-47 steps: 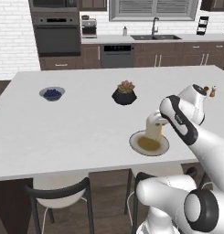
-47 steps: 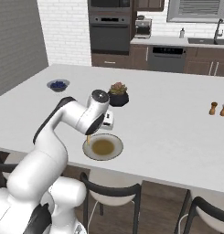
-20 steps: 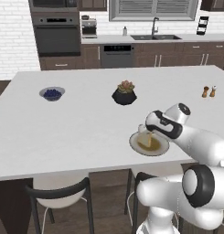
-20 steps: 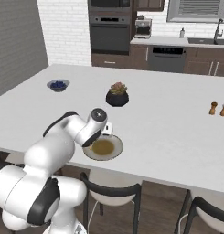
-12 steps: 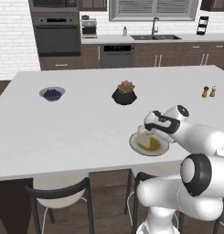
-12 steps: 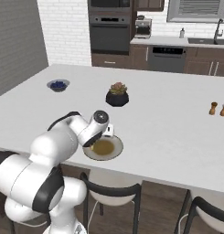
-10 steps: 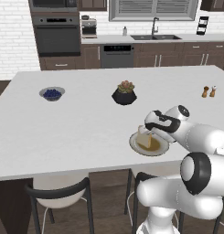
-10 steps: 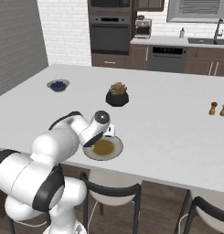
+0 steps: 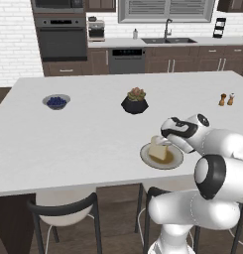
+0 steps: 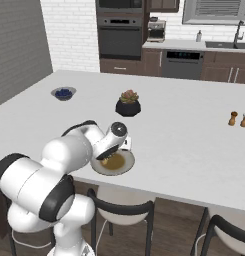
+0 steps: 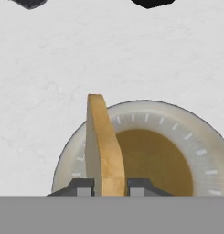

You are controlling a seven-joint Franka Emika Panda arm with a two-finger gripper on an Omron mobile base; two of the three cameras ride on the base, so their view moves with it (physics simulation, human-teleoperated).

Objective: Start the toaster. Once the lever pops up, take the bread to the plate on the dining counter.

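now lowering the bread (image 11: 103, 151) onto the plate (image 11: 186, 132), near the table (image 9: 93, 134) edge. standing on edge between the claw (image 11: 111, 187) fingers, still pinching but starting to loosen. nearing release; delivery almost done.

Tan bread (image 11: 103, 151) upright on olive plate (image 11: 186, 132)
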